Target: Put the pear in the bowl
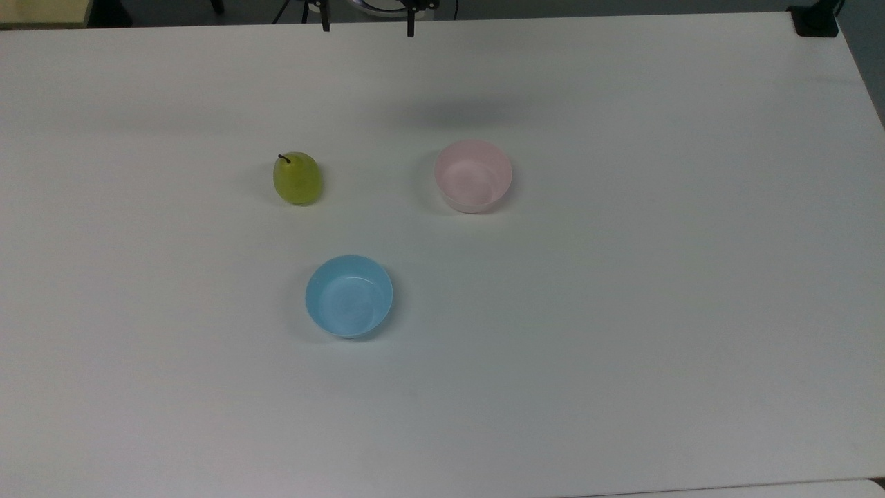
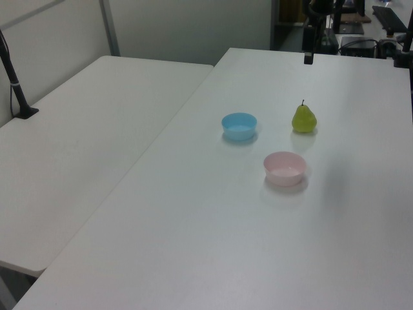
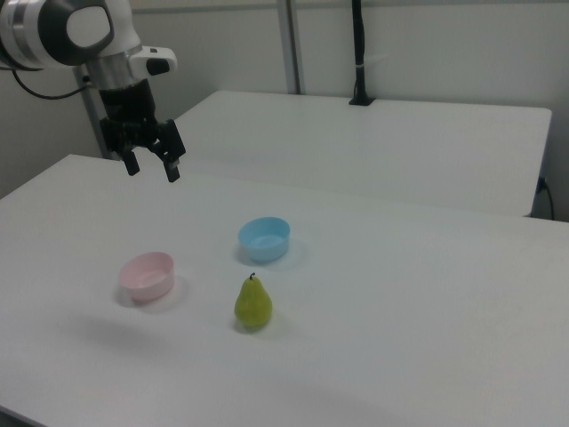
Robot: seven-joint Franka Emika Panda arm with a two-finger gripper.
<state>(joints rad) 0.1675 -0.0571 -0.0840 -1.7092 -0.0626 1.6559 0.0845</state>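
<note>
White table (image 1: 622, 311) | second table (image 3: 400, 142) beside | pear (image 1: 297, 178), bowl (image 1: 473, 176) apart | fingers (image 3: 172, 167) spread, empty

In the top view the gripper (image 1: 367, 26) is cut off by the upper edge, leaving two fingertips showing. In the left view the frame's top crops the arm, one dark finger (image 2: 308, 57) showing.

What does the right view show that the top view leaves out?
The right view takes in the robot arm's silver-white wrist and whole gripper, its jaws spread apart above the table, plus a second table behind. The top view catches just the two jaw tips at its upper edge, and a black clamp at the table's corner. Both show the pear, the pink bowl and the blue bowl on the white table.
</note>
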